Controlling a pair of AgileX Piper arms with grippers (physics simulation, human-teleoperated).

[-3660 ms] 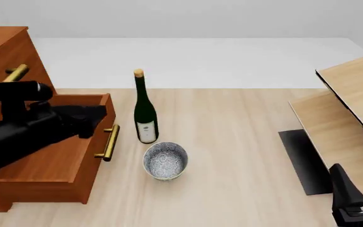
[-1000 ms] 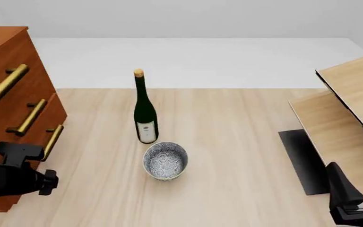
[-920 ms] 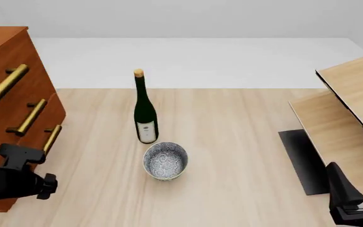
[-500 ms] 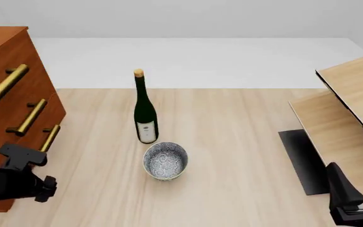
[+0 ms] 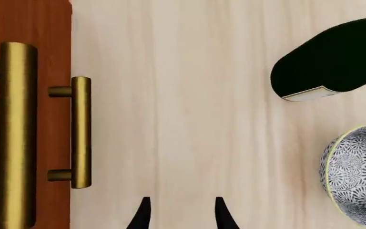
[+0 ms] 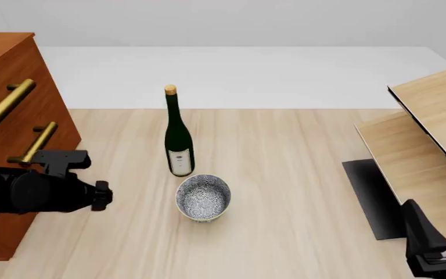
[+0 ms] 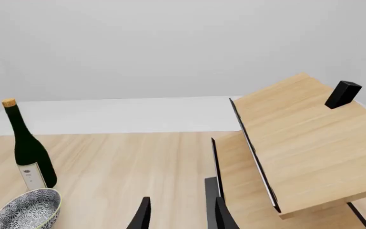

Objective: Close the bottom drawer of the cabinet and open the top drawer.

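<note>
The cabinet [image 6: 10, 61] stands at the table's left edge. The top drawer [image 6: 41, 87] is shut, and its brass handle [image 6: 6, 102] is free. The bottom drawer looks shut, flush with the front; in the front view my left arm hides its handle. The left wrist view, looking down, shows two brass handles, the smaller and farther one [image 5: 81, 131] likely the bottom drawer's. My left gripper [image 5: 180, 217] is open and empty, just in front of the cabinet [image 6: 83, 200], touching nothing. My right gripper [image 6: 440, 225] is open and empty at the near right, also in the right wrist view [image 7: 181, 214].
A dark green wine bottle [image 6: 179, 139] stands mid-table, with a patterned bowl [image 6: 204, 197] just in front of it; both are right of my left arm. Pale wooden shelf boards [image 6: 432, 133] and a dark mat [image 6: 371, 197] are at the right.
The bottom drawer, open 3.7 s ago, is pushed shut. In the last second my left arm rose and moved right, away from the cabinet's lower front. The right arm stayed still.
</note>
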